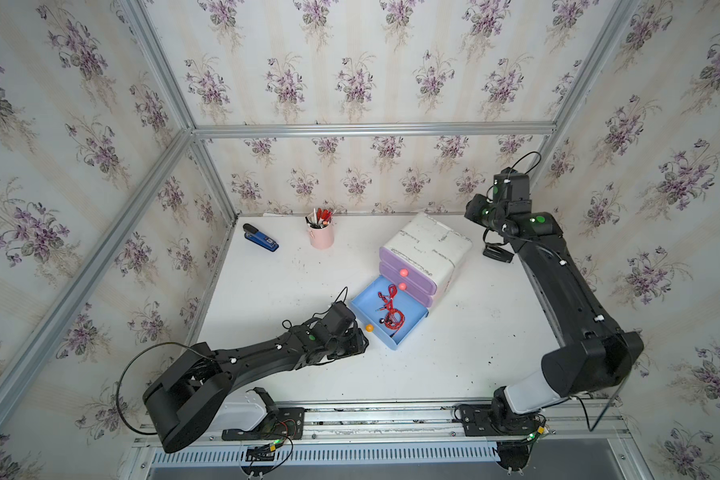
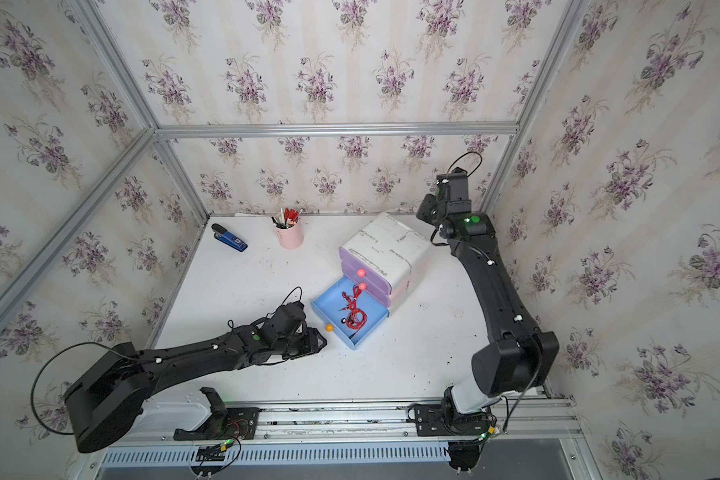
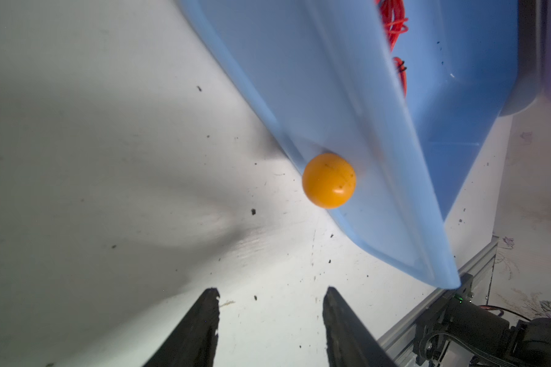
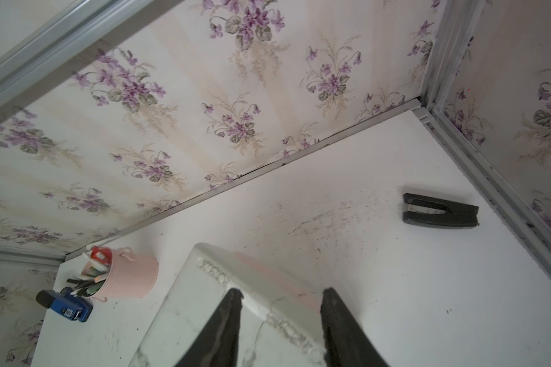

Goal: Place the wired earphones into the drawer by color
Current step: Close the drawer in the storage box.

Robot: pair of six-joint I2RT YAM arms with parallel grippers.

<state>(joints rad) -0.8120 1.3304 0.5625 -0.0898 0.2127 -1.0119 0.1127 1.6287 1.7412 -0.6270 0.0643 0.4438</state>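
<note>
Earphones (image 1: pixel 393 314), red, lie in the open blue drawer (image 1: pixel 366 307); left gripper (image 3: pixel 271 294), jaws spread and empty, faces its orange knob (image 3: pixel 329 180), so the next move is probably a straight push shut.

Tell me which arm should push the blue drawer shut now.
Left. Its open end effector faces the orange knob on the blue drawer, which holds the red earphones. The right end effector hovers open above the table beside the white cabinet, away from the drawer front.
</note>
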